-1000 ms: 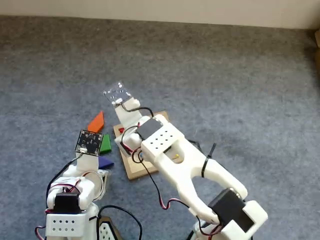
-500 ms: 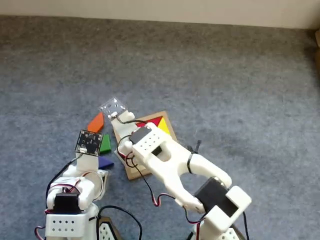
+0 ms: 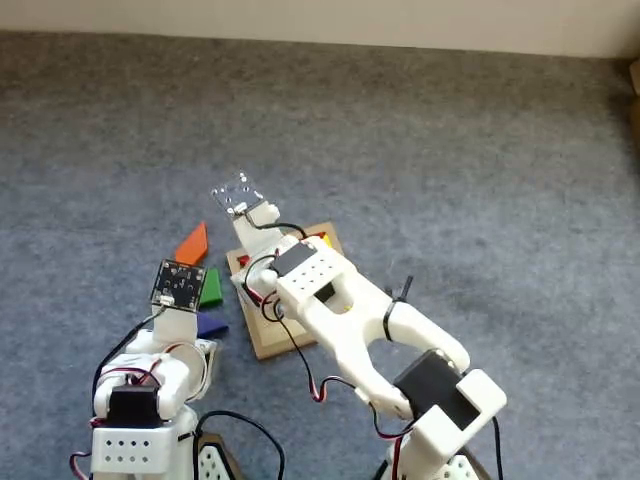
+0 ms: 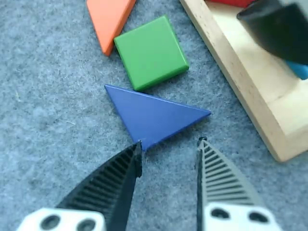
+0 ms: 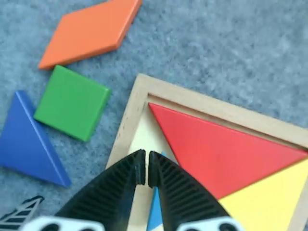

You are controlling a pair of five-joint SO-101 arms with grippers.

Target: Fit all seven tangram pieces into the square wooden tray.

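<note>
Right arm (image 3: 330,300) low, jaws closed (over tray (image 5: 126,120)); left part open at blue triangle (image 4: 154,118).

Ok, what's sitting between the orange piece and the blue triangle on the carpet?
The green square lies between the orange piece and the blue triangle, close to both. The left wrist view shows it clearly.

The high view looks steeply down from far above the carpet (image 3: 450,150), with the left arm (image 3: 150,390) and right arm (image 3: 370,330) pointing away from it. Each wrist view looks down close along its own fingers. Just ahead of the left pincer (image 4: 168,144) lies the blue triangle (image 4: 154,115), and ahead of the right pincer (image 5: 146,166) the tray (image 5: 124,130) corner. Both wrist views share the triangle, the green square (image 4: 151,53) and the tray's rim
</note>
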